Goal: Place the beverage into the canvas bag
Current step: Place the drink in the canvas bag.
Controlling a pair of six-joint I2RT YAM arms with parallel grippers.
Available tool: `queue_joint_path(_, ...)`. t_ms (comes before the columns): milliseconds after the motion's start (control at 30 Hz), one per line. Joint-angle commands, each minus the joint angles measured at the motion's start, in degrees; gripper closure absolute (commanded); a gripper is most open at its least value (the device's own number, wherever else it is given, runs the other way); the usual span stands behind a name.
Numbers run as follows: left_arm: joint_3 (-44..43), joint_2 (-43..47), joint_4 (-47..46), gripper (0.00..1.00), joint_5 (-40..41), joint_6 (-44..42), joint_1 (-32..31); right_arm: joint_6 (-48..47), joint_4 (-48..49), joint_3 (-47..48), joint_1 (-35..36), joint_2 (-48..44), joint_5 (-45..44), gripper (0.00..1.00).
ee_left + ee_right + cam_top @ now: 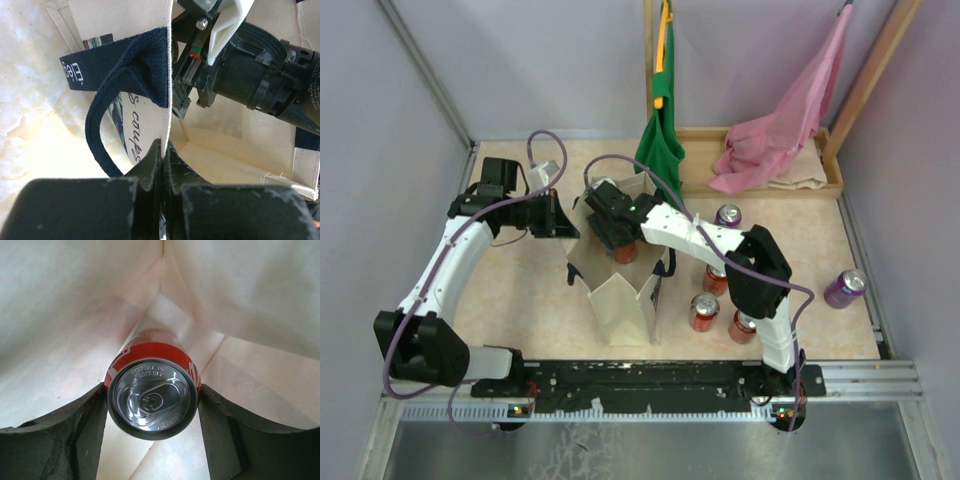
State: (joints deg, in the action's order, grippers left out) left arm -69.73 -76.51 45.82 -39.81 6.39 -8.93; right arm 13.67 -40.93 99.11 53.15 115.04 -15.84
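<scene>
Beige table (510, 290) — on it the canvas bag (625, 305), red cans (704, 312), purple cans (844, 288).

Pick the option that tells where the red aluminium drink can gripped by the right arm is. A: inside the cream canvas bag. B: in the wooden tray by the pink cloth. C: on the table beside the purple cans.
A: the red aluminium drink can, between the right arm's fingers, has the walls of the cream canvas bag all around it.

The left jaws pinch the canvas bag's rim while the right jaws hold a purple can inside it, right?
The can in the right jaws, inside the canvas bag, is red, not purple; the right wrist view shows it. The rest holds.
</scene>
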Motion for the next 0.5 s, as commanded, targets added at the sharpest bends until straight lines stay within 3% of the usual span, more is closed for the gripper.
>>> queue_joint_path(0, -0.7, 0.8, 0.8, 1.00, -2.5, -0.7, -0.7, 1.8, 6.6, 4.3, -1.5, -1.0, -5.1, 1.00)
queue_joint_path(467, -0.7, 0.5, 0.9, 1.00, -3.3, -0.8, -1.4, 2.6, 11.7, 1.8, -1.8, -0.4, -5.3, 1.00)
